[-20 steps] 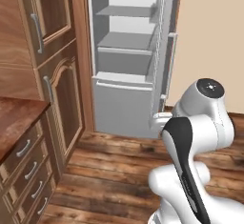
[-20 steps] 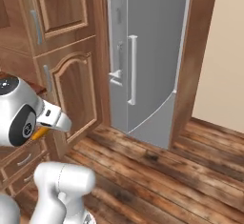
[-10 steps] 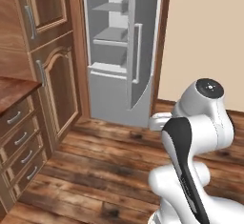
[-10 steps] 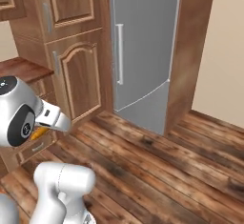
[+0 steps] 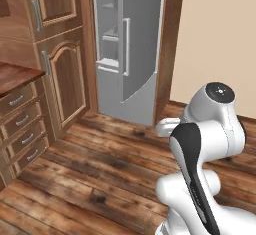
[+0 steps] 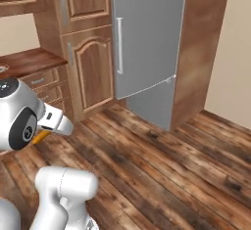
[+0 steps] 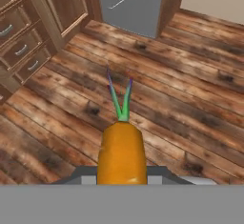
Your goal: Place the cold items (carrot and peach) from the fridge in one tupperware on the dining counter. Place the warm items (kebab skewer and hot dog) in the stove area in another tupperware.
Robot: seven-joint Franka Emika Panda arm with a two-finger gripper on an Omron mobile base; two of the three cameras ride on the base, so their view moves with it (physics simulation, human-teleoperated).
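Carrot (image 7: 121, 151) held tight between the fingers, right in the middle of the grip. Fat orange end down by the fingers, green leaves pointing straight out past the tips. Long way of the carrot runs the same way the fingers point. Also peeking out orange under the white hand in the right base view (image 6: 41, 136). Gripper (image 7: 122, 173) clamped on it from both sides, fingers showing on either side of the orange body.

Below and out past the leaves, just wood floor (image 7: 190, 99). Drawers (image 7: 21, 51) off to one side of the fingers. Fridge (image 5: 130, 54) far ahead, door partly open. No tupperware to be seen near the fingers, so probably a drive to the dining counter comes next, with the carrot kept tight on the way.
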